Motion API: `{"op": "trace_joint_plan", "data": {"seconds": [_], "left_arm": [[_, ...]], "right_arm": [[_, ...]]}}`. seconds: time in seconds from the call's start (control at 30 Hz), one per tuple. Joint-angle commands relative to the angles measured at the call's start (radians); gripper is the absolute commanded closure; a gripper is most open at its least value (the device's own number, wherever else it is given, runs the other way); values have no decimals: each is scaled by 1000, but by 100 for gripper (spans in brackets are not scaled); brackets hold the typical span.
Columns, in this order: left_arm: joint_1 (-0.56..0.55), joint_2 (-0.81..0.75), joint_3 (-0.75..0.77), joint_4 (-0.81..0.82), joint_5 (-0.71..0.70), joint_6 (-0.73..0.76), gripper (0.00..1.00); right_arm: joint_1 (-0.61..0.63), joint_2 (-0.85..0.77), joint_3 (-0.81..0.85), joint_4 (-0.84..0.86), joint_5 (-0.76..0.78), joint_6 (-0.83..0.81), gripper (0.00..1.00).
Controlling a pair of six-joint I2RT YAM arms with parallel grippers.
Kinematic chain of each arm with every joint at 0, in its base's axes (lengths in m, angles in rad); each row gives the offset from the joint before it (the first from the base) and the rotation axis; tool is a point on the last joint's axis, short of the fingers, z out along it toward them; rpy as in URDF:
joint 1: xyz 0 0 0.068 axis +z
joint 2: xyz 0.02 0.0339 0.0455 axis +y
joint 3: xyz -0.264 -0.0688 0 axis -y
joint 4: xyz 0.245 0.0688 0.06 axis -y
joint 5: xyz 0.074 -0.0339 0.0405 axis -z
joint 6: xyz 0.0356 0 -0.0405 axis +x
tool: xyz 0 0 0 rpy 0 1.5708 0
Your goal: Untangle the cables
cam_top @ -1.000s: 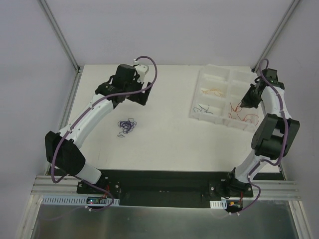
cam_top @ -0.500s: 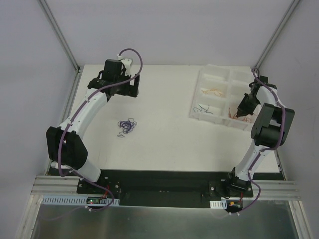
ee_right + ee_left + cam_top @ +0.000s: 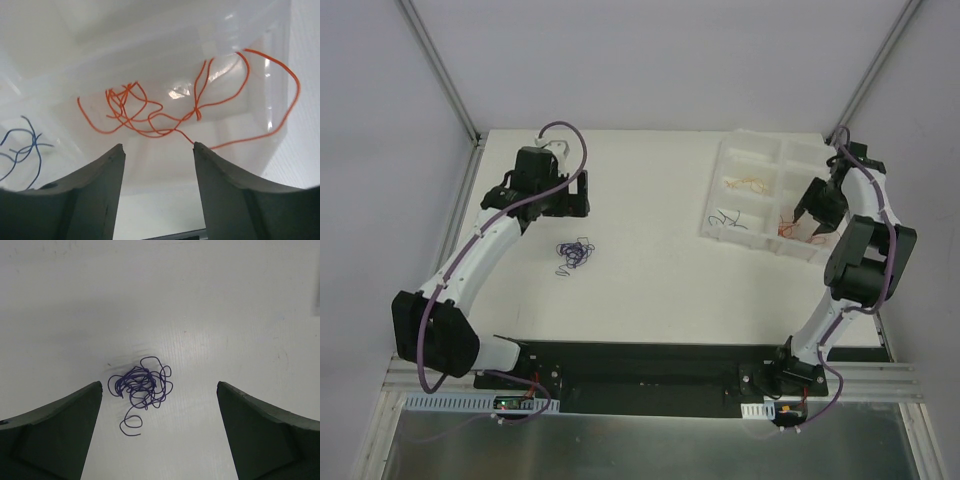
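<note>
A small knot of purple-blue cables point(image 3: 575, 254) point(image 3: 142, 385) lies on the white table, one loose end curling toward the near side. My left gripper point(image 3: 570, 203) point(image 3: 159, 386) hangs open above it, and the knot sits between the fingertips, closer to the left one. Red-orange cables point(image 3: 150, 112) point(image 3: 790, 226) lie loose in the near-right compartment of the white tray point(image 3: 712, 225). My right gripper point(image 3: 157, 146) point(image 3: 806, 216) is open just over them, with nothing between its fingers. One red strand runs past the right fingertip point(image 3: 200, 150).
Other tray compartments hold thin orange wires point(image 3: 748, 183) and blue-black wires point(image 3: 728, 220) point(image 3: 22, 145). The tray's clear walls point(image 3: 240, 35) rise around my right gripper. Metal frame posts point(image 3: 450, 90) stand at the table's back corners.
My right gripper has gone from shut to open over the tray compartment with the red cables. My left arm has swung left and toward the near side, above the purple knot.
</note>
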Motion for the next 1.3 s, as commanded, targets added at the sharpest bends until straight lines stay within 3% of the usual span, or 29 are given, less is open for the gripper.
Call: {"op": "trace_joint_plan", "data": {"seconds": [0.0, 0.17, 0.3, 0.4, 0.6, 0.7, 0.77, 0.8, 1.0, 1.1, 1.17, 1.2, 1.27], "left_arm": [[9, -72, -80, 9, -39, -78, 3], [9, -95, -183, -32, -39, -202, 4], [28, -101, -233, -78, -53, -266, 4], [52, -11, -221, -138, -7, -303, 5], [62, 231, -135, -135, 56, -245, 19], [60, 314, -95, -106, 137, -217, 39], [43, 347, -91, -71, 221, -214, 57], [25, 361, -89, -57, 263, -205, 72], [-217, 437, -2, -54, 438, -75, 96], [-279, 399, 14, -54, 456, -23, 99], [-277, 367, 4, -52, 463, -7, 95], [-277, 350, -3, -52, 466, -4, 86], [-277, 329, -23, -51, 463, -7, 60]], "right_arm": [[27, -180, 76, -134, 29, -33, 37], [194, -305, 31, -96, -96, -41, 25], [382, -281, 16, -48, -265, -19, 23], [506, -231, 51, -68, -332, -47, 22], [677, -195, 123, -142, -337, -174, 21], [705, -202, 112, -137, -346, -187, 21], [709, -208, 96, -134, -349, -185, 21], [711, -210, 83, -131, -352, -182, 21], [715, -231, -13, -73, -405, -185, 21], [715, -239, -58, -53, -403, -196, 21], [712, -240, -87, -35, -411, -205, 22], [714, -244, -105, -22, -420, -209, 22], [712, -242, -137, 1, -438, -213, 22]]}}
